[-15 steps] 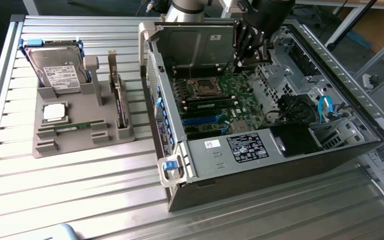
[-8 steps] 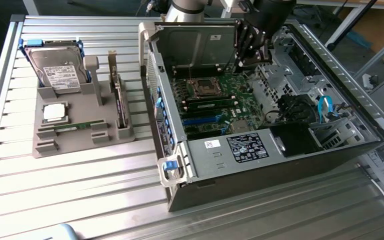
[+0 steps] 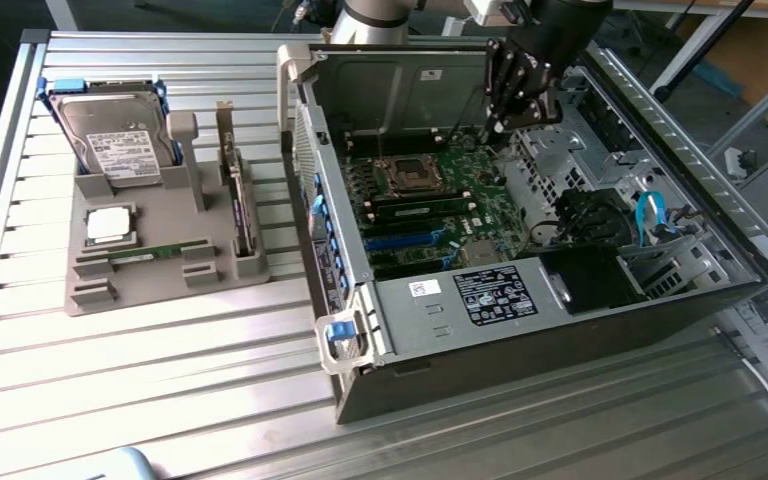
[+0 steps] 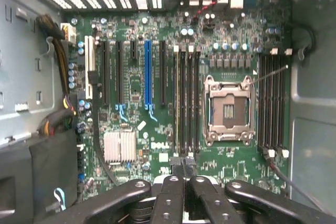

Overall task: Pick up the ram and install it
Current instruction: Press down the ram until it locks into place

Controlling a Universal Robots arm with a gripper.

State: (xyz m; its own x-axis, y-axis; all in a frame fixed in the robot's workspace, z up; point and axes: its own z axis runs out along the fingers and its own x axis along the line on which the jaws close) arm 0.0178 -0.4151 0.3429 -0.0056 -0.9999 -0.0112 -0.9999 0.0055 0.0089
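The arm (image 3: 551,40) is cut off by the exterior view's top edge, and a pale blue object (image 3: 124,465) by its bottom edge. Tray (image 3: 157,290) holders hide the ends of the ram (image 3: 157,250). The hard drive (image 3: 117,140) label is too small to read.

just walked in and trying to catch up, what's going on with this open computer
A robot arm's gripper hangs shut inside the open computer case. It is above the motherboard, close to the memory slots beside the processor socket. It grips nothing. One ram stick lies in the grey parts tray on the exterior view's left, along with a hard drive.
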